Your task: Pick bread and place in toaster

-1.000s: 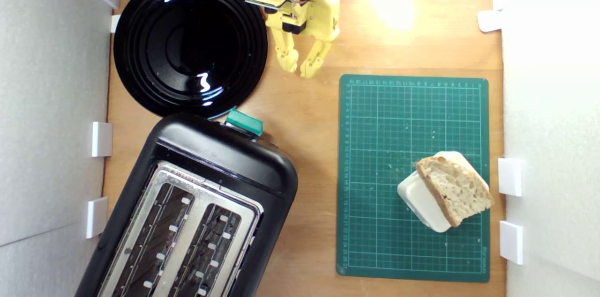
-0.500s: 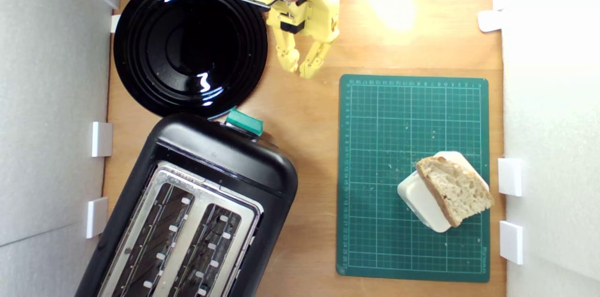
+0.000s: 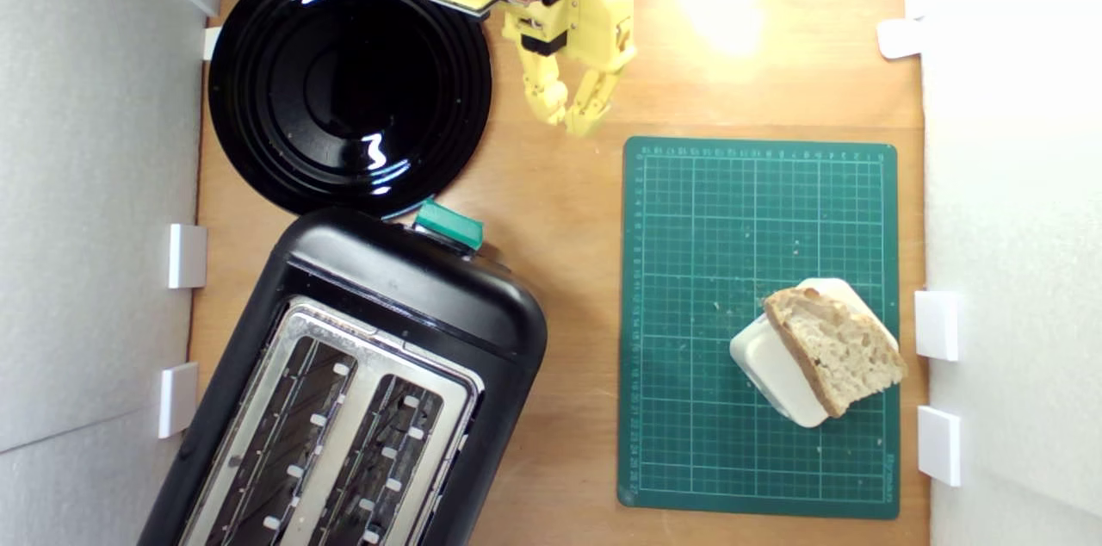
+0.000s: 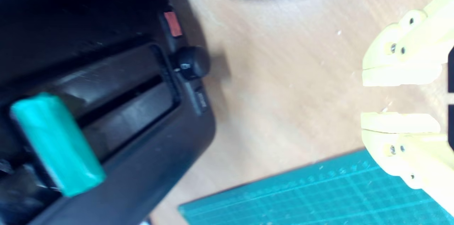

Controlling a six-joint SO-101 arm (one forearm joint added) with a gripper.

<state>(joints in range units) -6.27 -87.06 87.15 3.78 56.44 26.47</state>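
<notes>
I see one glossy black plate [image 3: 349, 81] at the exterior view's upper left, touching the toaster [image 3: 362, 391] below it; the green lever [image 4: 56, 143] faces my gripper [image 3: 570, 117], whose jaws hang slightly parted over bare wood, gripping nothing. One green cutting mat [image 3: 758, 326] lies at the exterior view's right, carrying one cream-white block [image 3: 775, 374] with the single bread [image 3: 835, 348] leaning on it, well apart from the gripper. The wooden table [image 3: 560, 253] sits between white foam walls [image 3: 95, 184].
</notes>
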